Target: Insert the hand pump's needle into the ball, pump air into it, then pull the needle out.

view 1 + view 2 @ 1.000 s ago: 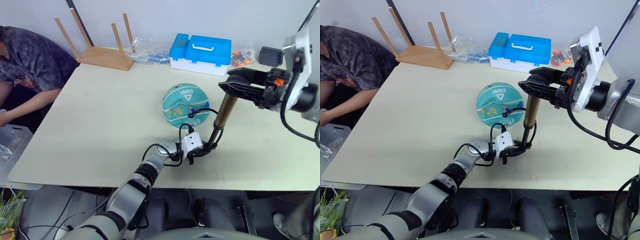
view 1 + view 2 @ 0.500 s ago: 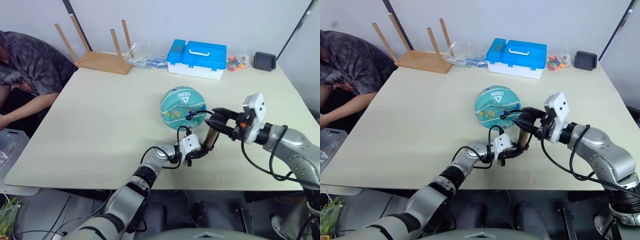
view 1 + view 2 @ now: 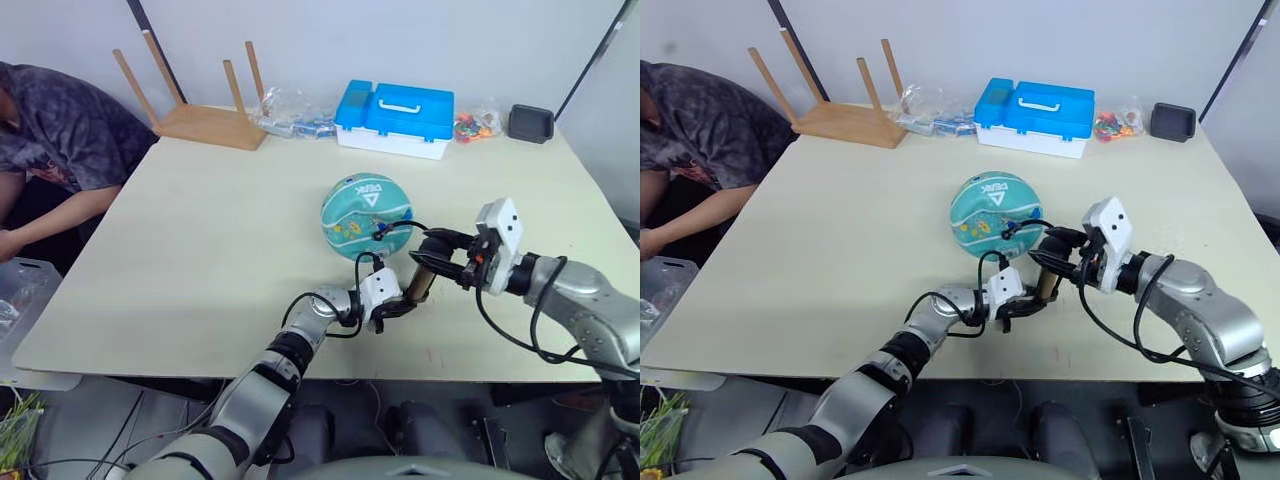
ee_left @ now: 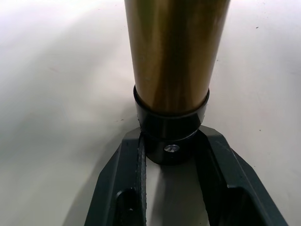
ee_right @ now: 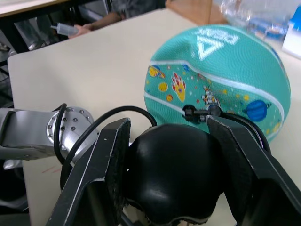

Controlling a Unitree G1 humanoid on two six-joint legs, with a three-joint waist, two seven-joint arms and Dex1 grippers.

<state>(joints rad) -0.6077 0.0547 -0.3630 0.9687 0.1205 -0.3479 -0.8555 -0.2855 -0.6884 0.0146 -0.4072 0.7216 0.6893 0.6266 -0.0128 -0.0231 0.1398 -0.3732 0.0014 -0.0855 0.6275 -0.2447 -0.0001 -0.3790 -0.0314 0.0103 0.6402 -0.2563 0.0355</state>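
The teal ball (image 3: 366, 215) rests mid-table. The hand pump (image 3: 418, 283) stands upright just in front of it, to the right. My left gripper (image 4: 170, 157) is shut on the pump's black bottom cap (image 4: 170, 134), below the bronze cylinder (image 4: 174, 52). My right gripper (image 5: 171, 160) is shut on the pump's black handle (image 5: 171, 174) from the right. The thin black hose (image 3: 398, 226) loops from the pump to the ball. The needle's black fitting (image 5: 197, 112) sits against the ball's skin (image 5: 221, 70); the pin itself is hidden.
A blue case (image 3: 398, 105) and bags of small items (image 3: 295, 105) line the table's far edge, beside an overturned wooden stool (image 3: 205, 112) and a black box (image 3: 529, 122). A person (image 3: 60, 120) sits at the left. A clear bin (image 3: 20, 290) stands off the table's left side.
My right gripper has pushed the pump's handle down from a raised position, and the pump now stands shorter. The left gripper still holds the base. The camera view has shifted.
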